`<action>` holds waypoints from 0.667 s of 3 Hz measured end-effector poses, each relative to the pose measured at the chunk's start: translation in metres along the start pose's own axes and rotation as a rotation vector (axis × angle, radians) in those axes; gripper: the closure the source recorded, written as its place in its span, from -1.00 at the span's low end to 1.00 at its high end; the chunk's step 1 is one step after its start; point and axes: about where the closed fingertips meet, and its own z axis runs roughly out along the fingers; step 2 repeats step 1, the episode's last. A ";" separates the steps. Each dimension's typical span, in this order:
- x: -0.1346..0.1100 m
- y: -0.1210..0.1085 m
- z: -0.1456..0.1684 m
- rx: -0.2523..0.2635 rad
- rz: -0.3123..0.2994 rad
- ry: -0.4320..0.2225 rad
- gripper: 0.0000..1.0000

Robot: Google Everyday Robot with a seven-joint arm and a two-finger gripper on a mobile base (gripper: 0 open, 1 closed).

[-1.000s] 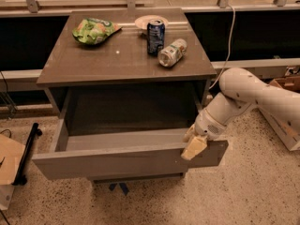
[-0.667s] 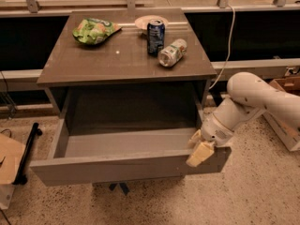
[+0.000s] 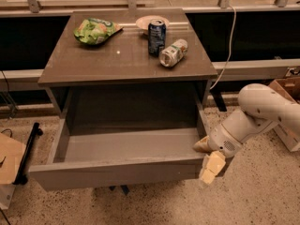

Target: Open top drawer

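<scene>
The top drawer (image 3: 117, 172) stands wide open, its front panel stretching left from the gripper (image 3: 203, 161). The gripper is open at the panel's right end, one finger inside the box and one on the front. Above and left of the gripper, the cabinet top (image 3: 93, 64) holds a green snack bag (image 3: 95, 30), a plate (image 3: 143, 21), an upright can (image 3: 156, 36) and a tipped bottle (image 3: 173, 53). The white arm (image 3: 262, 109) rises to the gripper's right.

**Dim, warm light from above**

Soft overhead light spreads across the worktop (image 3: 93, 62), with a small glint near its middle. Deep shadow fills the space under its front edge. The gripper (image 3: 206, 159), below the front right corner beside the top drawer (image 3: 117, 172), is palely lit.
</scene>
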 end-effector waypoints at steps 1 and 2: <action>-0.008 0.004 0.002 0.000 0.000 0.000 -1.00; -0.008 0.004 0.002 0.000 0.000 0.000 -1.00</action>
